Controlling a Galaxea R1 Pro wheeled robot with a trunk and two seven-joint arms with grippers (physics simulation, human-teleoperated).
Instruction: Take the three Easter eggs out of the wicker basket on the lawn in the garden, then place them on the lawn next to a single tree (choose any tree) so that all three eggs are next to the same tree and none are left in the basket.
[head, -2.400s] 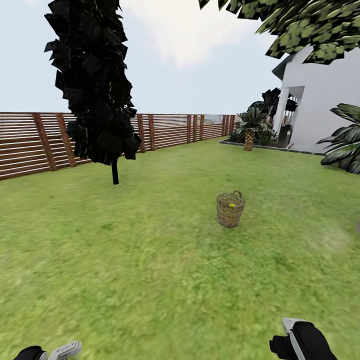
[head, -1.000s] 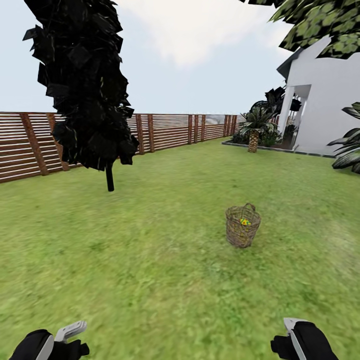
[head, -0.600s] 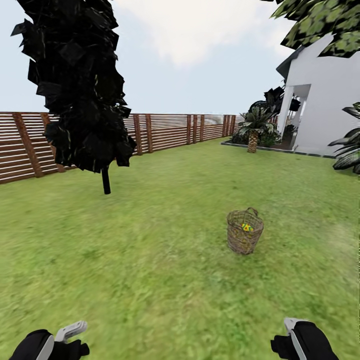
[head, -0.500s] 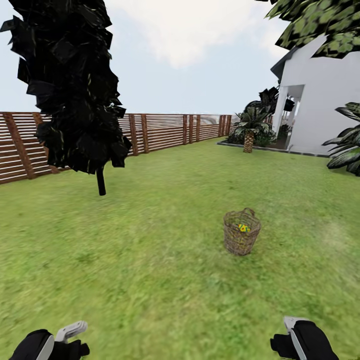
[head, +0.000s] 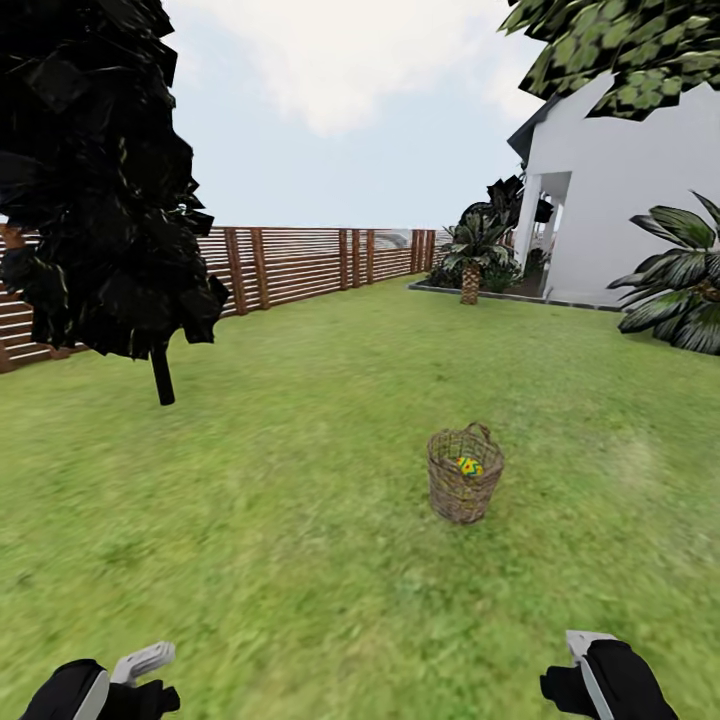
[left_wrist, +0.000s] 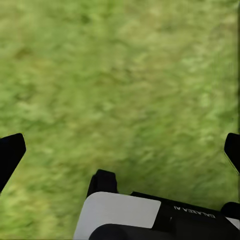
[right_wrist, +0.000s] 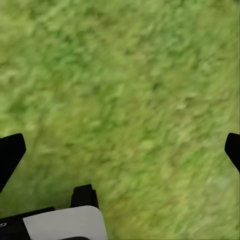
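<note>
The brown wicker basket stands upright on the lawn, a few steps ahead and a little to the right. One yellow Easter egg with red and green marks shows through its open top; the others are hidden. Green leaves of the tree's canopy hang at the top right, with the trunk out of view. My left gripper and right gripper sit low at the frame's bottom corners, far from the basket. Over bare grass, the left gripper and right gripper are open and hold nothing.
A tall black-leaved plant on a thin dark stem stands at the left. A wooden slat fence runs along the back. A white house, a short palm and a broad-leaved bush are at the right.
The whole view has shifted: the camera has come closer to the basket and turned right, so the basket looks larger. Both grippers hold their places in the picture.
</note>
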